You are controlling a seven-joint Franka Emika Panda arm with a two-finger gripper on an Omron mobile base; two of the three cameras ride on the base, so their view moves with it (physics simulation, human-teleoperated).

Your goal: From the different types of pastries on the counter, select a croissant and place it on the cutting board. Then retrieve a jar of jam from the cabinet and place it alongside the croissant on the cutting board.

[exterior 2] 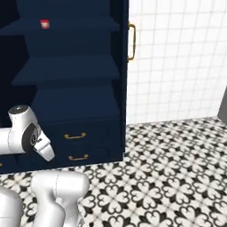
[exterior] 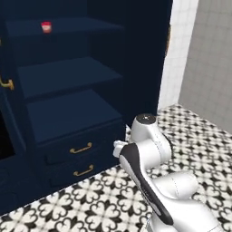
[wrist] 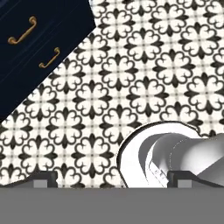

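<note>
The dark navy cabinet stands open in front of me, its shelves bare except for the top one. On that top shelf sits the small red-lidded jar of jam, far above and beyond my folded arm. In the hand view my gripper points down at the floor. Its two dark fingertips are set wide apart, open, with nothing held. The croissant, cutting board and counter are out of view.
Two drawers with gold handles sit below the shelves. The open cabinet door with a gold handle stands at the right. Black-and-white patterned floor spreads right of the cabinet, backed by a white tiled wall.
</note>
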